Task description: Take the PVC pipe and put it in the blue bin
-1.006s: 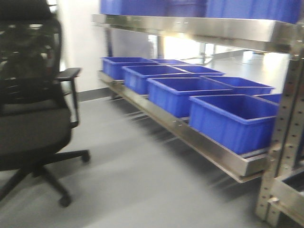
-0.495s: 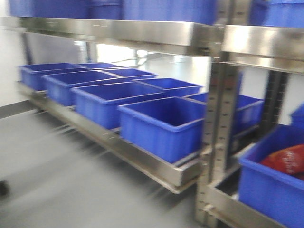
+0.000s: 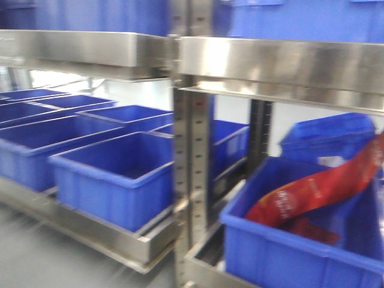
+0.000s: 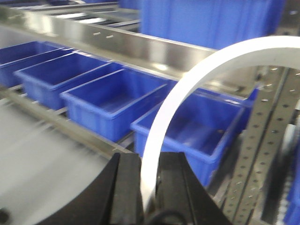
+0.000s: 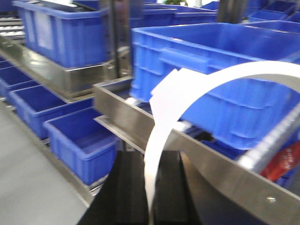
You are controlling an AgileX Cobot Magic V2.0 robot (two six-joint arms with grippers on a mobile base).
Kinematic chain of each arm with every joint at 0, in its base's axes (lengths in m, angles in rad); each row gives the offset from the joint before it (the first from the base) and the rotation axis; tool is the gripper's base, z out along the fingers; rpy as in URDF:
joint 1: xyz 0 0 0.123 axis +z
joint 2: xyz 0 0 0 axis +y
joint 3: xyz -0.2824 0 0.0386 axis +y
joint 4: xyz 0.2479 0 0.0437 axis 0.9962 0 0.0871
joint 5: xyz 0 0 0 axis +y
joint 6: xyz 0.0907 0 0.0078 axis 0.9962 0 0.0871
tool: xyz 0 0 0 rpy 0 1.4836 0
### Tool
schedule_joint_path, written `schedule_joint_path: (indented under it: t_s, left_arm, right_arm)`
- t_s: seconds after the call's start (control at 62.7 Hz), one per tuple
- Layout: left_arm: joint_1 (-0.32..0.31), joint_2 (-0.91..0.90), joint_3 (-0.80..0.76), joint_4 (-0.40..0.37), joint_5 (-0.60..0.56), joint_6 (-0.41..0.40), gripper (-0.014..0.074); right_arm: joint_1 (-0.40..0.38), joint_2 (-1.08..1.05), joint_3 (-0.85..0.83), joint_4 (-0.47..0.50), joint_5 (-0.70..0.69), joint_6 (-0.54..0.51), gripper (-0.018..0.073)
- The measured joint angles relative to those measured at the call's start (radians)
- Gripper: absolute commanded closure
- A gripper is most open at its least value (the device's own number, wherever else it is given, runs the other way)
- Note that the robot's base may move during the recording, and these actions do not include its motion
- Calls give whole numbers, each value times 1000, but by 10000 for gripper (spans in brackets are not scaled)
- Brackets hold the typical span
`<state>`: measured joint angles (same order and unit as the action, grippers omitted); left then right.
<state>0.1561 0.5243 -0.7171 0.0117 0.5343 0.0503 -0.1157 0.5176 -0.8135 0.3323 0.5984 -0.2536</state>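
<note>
A white curved PVC pipe point(image 4: 159, 126) arcs up and to the right from between the black fingers of my left gripper point(image 4: 149, 161), which is shut on it. In the right wrist view a similar white PVC pipe point(image 5: 161, 131) curves out of my right gripper point(image 5: 151, 159), also clamped tight. I cannot tell whether it is one piece or two. Open blue bins point(image 3: 114, 174) line the low steel shelf. Below the left gripper sits a blue bin point(image 4: 197, 136), and another blue bin point(image 5: 79, 140) lies left of the right gripper. Neither gripper shows in the front view.
A perforated steel upright point(image 3: 192, 180) divides the rack. To its right, a blue bin point(image 3: 282, 252) holds a red bag point(image 3: 318, 192). A steel shelf edge point(image 5: 211, 159) runs close in front of the right gripper, with a large blue bin point(image 5: 220, 61) on it. Grey floor point(image 3: 36, 258) lies at the lower left.
The front view has swept right along the rack. The office chair is gone from view, and the bin with the red bag has come in.
</note>
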Motion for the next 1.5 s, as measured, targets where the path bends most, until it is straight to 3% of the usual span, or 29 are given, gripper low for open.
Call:
schedule_joint_path:
  t_s: [1.5]
  left_arm:
    - [0,0,0,0,0,0,707]
  right_arm:
    - [0,0,0,0,0,0,728]
